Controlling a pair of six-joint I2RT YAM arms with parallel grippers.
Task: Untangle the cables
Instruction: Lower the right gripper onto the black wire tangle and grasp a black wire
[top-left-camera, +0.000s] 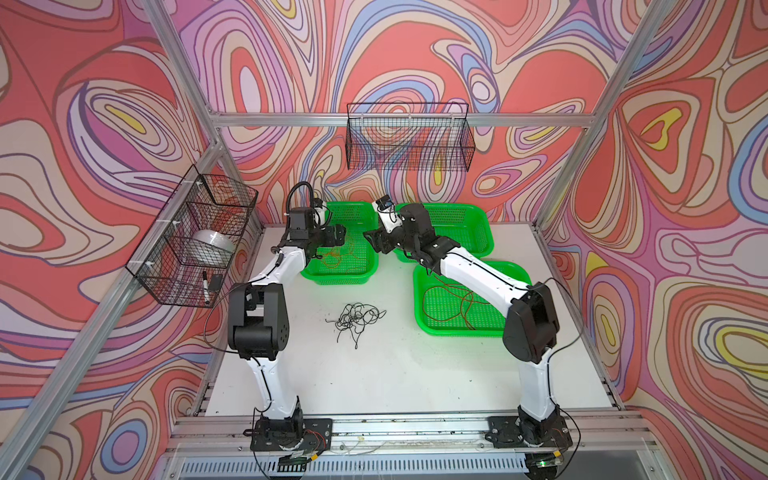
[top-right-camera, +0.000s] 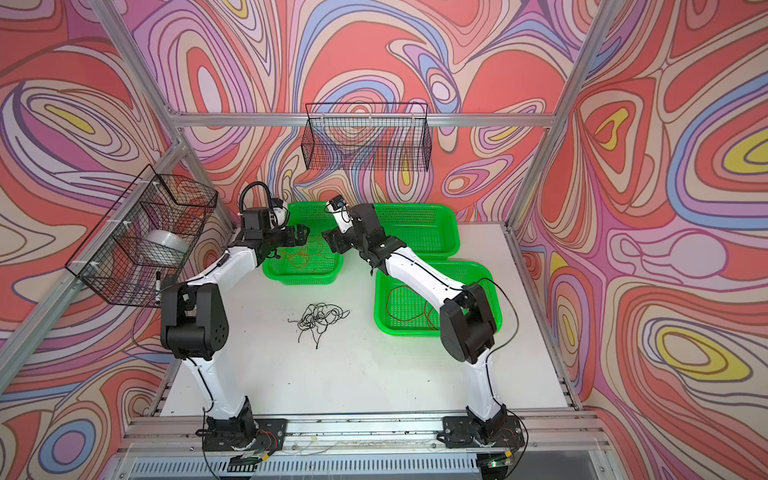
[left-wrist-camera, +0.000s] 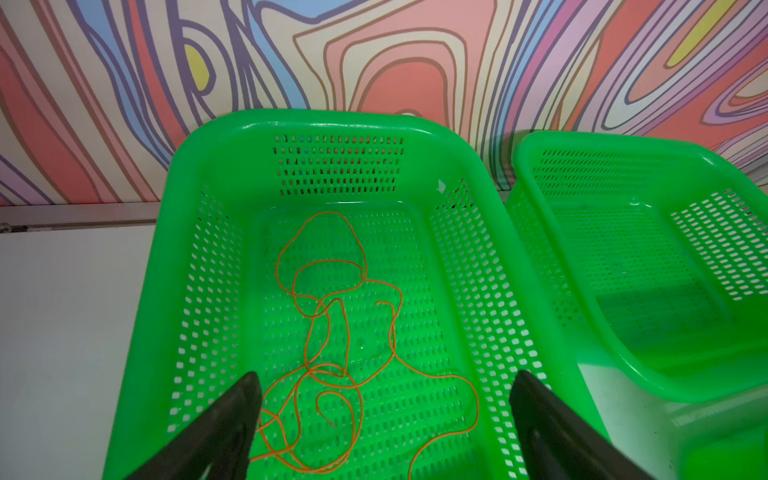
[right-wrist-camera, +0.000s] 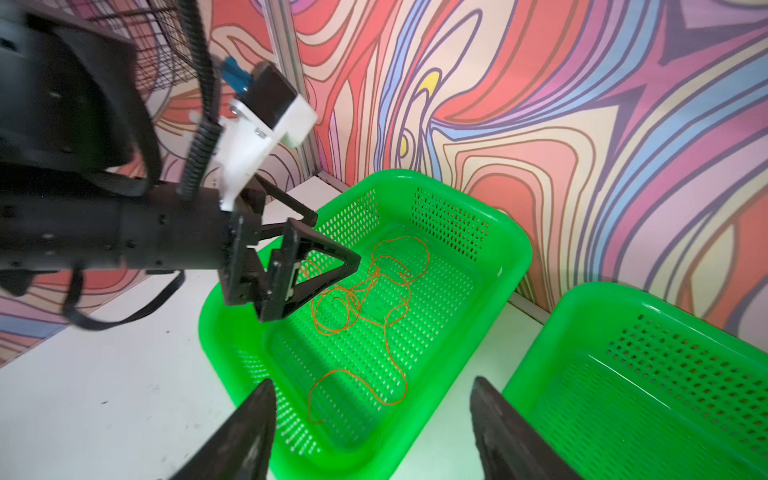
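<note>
A loose orange cable lies curled on the floor of the left green basket, also in the right wrist view as the orange cable. My left gripper hangs open just above it with nothing between its fingers. My right gripper is open and empty over that basket's right rim, facing the left gripper. In both top views a tangle of black cables rests on the white table between the arms. Orange and dark red cables lie in the front right basket.
Behind the right arm, a third green basket stands at the back wall. A black wire basket hangs on the back wall. Another wire basket on the left wall holds a tape roll and a marker.
</note>
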